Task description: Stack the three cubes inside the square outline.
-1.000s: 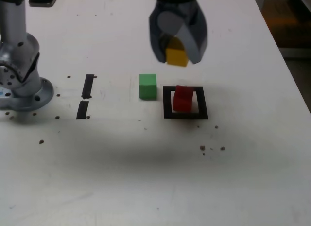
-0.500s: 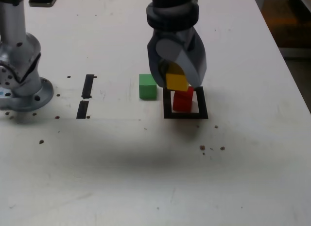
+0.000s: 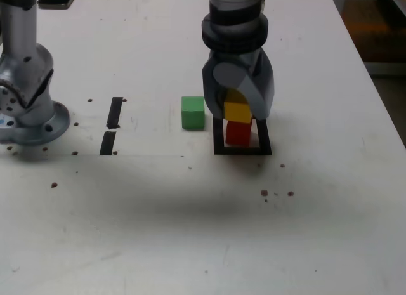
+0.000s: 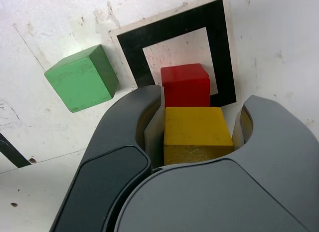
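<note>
Gripper [image 3: 239, 111] pointing straight down over the square outline [image 3: 219, 139], jaws clamped tight on the yellow cube [image 3: 238, 111]. Sitting right on top of the red cube [image 3: 238, 133], or near enough; hard to say from the exterior view whether actually touching or just a hair above. Red cube inside the outline, toward the near edge, not centred. Wrist view: yellow cube [image 4: 196, 134] wedged between the two dark jaws, red cube [image 4: 186, 84] poking out beyond it, black frame [image 4: 223, 47] around. Green cube [image 3: 193, 112] parked on the white table [image 3: 190, 231] just outside the outline, on the exterior view's left, not touching it. Two short black tape strips [image 3: 112, 125] further left, nearly end to end, near the arm's base [image 3: 28, 111].
</note>
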Robot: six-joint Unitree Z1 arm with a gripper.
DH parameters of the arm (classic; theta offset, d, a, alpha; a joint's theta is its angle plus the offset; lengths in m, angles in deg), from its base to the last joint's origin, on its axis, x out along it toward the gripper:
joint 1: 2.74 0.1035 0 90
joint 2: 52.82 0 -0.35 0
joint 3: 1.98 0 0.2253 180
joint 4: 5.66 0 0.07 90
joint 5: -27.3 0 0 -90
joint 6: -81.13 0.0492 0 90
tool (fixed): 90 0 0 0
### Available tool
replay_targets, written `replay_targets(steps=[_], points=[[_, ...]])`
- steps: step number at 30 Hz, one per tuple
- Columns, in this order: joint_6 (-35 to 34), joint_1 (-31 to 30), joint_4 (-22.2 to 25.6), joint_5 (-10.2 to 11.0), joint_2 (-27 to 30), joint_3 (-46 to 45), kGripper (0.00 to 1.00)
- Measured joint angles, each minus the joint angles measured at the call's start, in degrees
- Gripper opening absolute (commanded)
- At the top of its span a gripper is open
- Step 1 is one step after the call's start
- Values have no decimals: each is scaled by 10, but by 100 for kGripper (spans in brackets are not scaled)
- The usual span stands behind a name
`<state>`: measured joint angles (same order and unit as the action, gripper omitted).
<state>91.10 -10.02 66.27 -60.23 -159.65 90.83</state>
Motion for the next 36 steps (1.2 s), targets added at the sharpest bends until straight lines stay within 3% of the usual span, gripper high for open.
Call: replay_targets(steps=[6, 11, 19, 28, 36], points=[[-6, 0, 0, 10, -6, 0, 31], [-11, 2, 6, 20, -9, 0, 38], [-11, 3, -4, 17, -10, -6, 56], [-11, 3, -22, 8, -14, -19, 66], [-11, 3, -26, 6, -17, -27, 83]])
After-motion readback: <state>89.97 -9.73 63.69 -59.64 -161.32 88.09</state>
